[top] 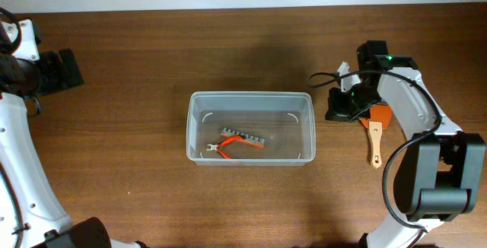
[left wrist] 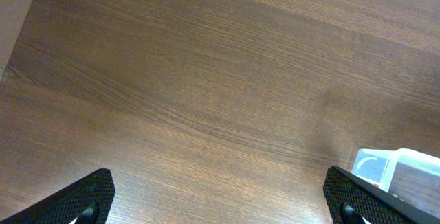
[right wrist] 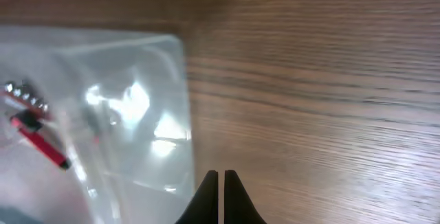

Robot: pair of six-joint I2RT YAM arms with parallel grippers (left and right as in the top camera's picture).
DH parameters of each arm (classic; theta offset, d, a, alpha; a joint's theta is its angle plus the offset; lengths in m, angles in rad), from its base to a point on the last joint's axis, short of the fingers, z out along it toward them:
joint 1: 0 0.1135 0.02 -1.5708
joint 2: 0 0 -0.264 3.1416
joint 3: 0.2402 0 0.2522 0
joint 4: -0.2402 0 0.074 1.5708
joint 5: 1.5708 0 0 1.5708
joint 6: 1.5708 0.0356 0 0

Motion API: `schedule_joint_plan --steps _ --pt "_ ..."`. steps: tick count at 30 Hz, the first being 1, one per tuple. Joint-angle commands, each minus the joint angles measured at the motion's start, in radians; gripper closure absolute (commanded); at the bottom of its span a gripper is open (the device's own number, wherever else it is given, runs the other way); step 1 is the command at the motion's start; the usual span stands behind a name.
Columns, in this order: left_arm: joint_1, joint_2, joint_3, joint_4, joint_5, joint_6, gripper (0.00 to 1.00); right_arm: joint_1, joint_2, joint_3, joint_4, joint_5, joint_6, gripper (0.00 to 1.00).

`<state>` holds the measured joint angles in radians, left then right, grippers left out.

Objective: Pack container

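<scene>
Clear plastic container [top: 251,94] sits mid-tabletop [top: 137,35], holding orange-handled pliers [top: 224,151]. Right gripper [right wrist: 221,174], fingers pressed together, hovers just beside its right wall. Left gripper [left wrist: 223,203] is far left, fingers spread wide.

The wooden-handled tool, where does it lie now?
In the overhead view, the wooden-handled tool lies on the table, right of the container, its orange head beside the right claw.
</scene>
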<state>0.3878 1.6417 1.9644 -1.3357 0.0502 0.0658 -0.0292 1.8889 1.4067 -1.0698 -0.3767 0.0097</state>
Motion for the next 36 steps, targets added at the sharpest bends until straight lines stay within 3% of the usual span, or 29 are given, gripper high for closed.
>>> schedule_joint_plan --steps 1,32,33,34,35,36 --pt "0.003 -0.01 0.001 0.001 0.016 -0.01 0.01 0.033 0.005 0.0 -0.01 -0.042 -0.04 0.96" --pt "0.003 -0.01 0.001 0.0 0.015 -0.009 0.01 0.071 0.005 0.0 -0.019 -0.167 -0.141 0.96" --pt "0.003 -0.01 0.001 0.001 0.015 -0.009 0.01 0.069 0.005 0.0 -0.018 -0.148 -0.141 0.93" --pt "0.003 -0.01 0.001 0.001 0.015 -0.009 0.01 0.067 0.005 0.001 -0.016 -0.102 -0.139 0.83" --pt "0.003 -0.01 0.001 0.003 0.015 -0.009 0.01 0.062 0.004 0.002 -0.011 -0.049 -0.122 0.64" --pt "0.003 -0.01 0.001 0.003 0.015 -0.009 0.01 0.055 0.002 0.006 -0.006 0.005 -0.092 0.39"
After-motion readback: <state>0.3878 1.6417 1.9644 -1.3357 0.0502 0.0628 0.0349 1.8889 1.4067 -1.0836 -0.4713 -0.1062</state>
